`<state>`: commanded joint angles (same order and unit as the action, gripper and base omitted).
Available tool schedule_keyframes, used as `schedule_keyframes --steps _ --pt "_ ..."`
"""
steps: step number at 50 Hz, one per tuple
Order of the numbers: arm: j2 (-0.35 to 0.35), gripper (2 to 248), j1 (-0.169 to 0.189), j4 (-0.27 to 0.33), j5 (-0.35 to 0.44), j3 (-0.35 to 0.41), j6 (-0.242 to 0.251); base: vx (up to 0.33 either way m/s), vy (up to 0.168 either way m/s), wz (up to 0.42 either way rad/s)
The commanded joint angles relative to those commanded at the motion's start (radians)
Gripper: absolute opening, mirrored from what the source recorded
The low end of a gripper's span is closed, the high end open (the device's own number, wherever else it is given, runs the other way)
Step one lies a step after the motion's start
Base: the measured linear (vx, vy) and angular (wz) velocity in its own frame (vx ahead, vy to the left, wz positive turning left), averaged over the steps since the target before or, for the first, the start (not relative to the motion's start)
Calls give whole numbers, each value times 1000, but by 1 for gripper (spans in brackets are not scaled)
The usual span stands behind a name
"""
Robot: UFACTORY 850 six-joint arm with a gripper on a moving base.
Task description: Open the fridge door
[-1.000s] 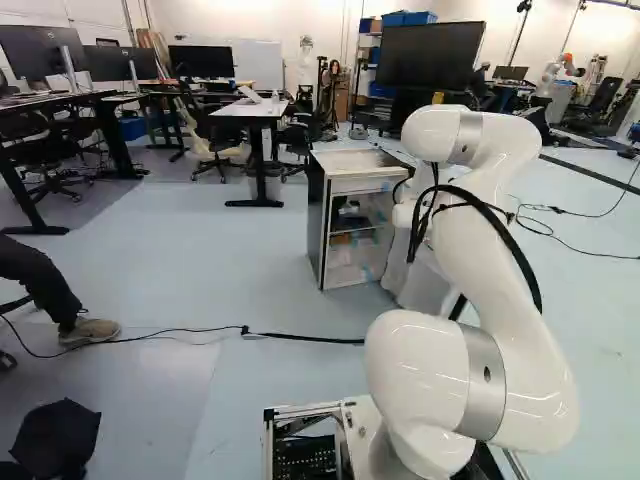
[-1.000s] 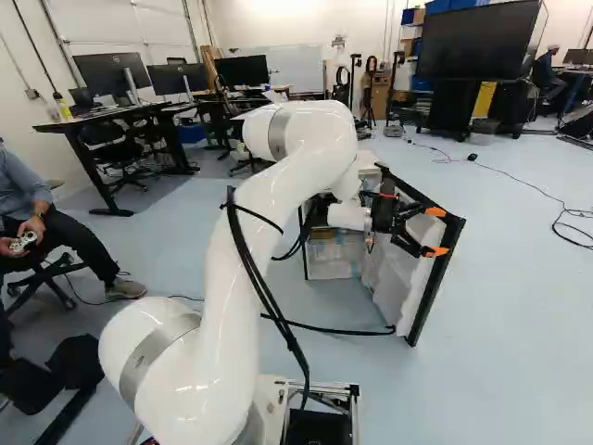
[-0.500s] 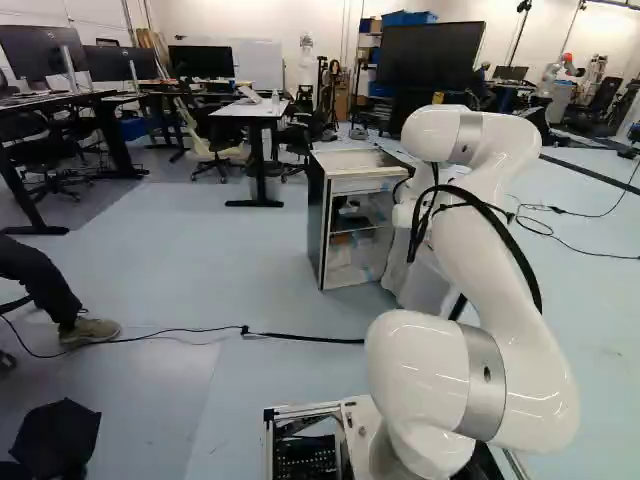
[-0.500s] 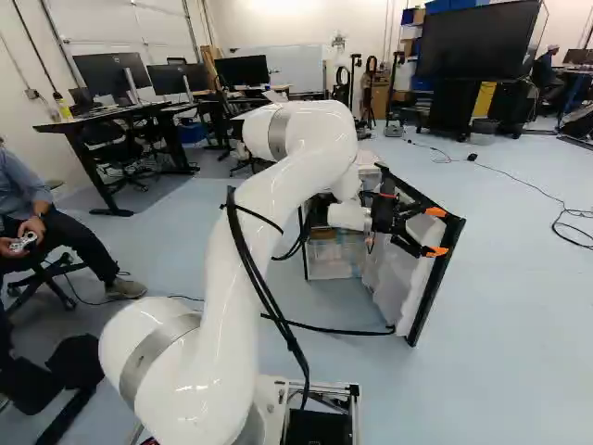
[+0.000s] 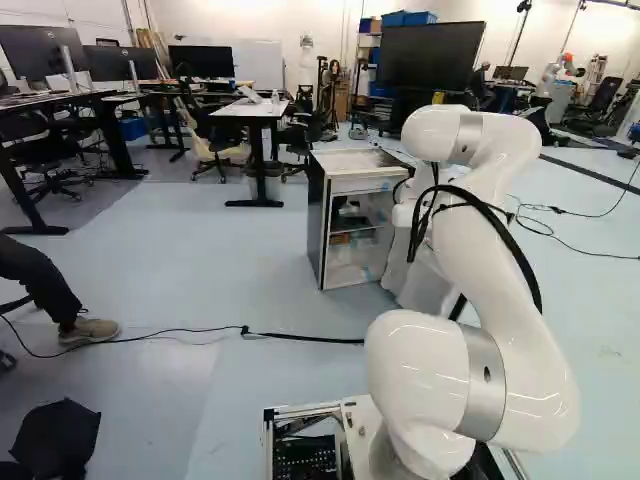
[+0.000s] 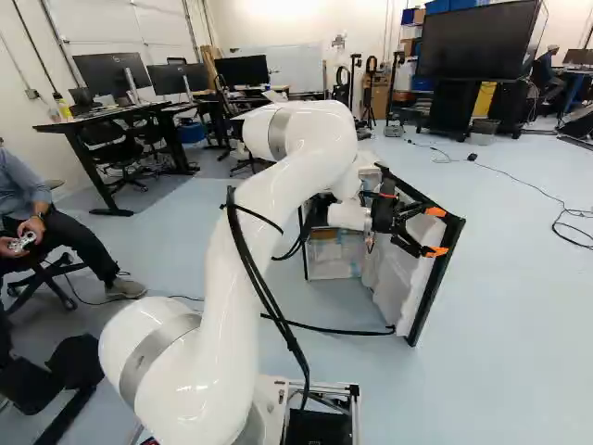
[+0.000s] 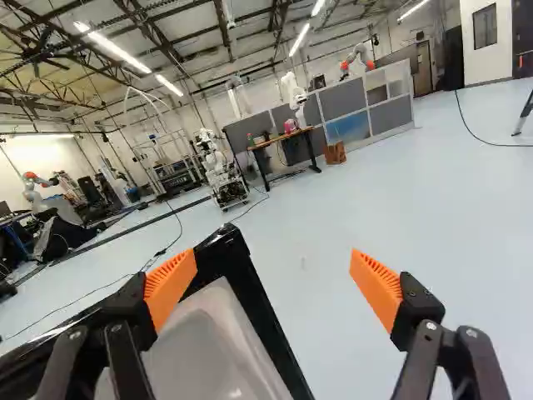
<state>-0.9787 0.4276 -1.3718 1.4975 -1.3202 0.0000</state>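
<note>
though partly out of sight behind the arm point(image 6: 232, 250), fridge door point(image 6: 398, 287) ajar, gripper point(image 6: 435, 232) open

1. My arm point(image 5: 525, 360) is glossy white, with rounded segments; a silver-grey band point(image 5: 485, 385) rings its lower joint;
2. loose black cables point(image 6: 270, 308) trail along it;
3. my gripper point(image 6: 435, 232) is black, round-screwed; its pads point(image 7: 376, 290) are orange, ridged.

Reading bright throughout; glaring from ceiling strip lights point(image 7: 121, 51) in wrist view; glinting off white arm point(image 6: 232, 269); casting soft shadows.
</note>
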Motion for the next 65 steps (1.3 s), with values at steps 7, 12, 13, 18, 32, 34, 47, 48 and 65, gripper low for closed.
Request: schedule_keyframes --steps 7,12,13,18,32,34,47,48,65 --pt "18 247 -2 0 0 35 0 0 0 0" --pt "35 247 -5 0 0 69 0 0 0 0" --pt "39 247 -5 0 0 76 0 0 0 0" --pt "57 247 -8 0 0 112 0 0 0 0" --pt "115 247 -28 34 0 227 0 0 0 0" --pt "124 247 -32 43 0 243 0 0 0 0" --pt "178 247 -60 133 0 349 0 0 0 0" --pt "183 247 -62 140 0 357 0 0 0 0" --pt "251 247 -107 277 0 483 0 0 0 0"
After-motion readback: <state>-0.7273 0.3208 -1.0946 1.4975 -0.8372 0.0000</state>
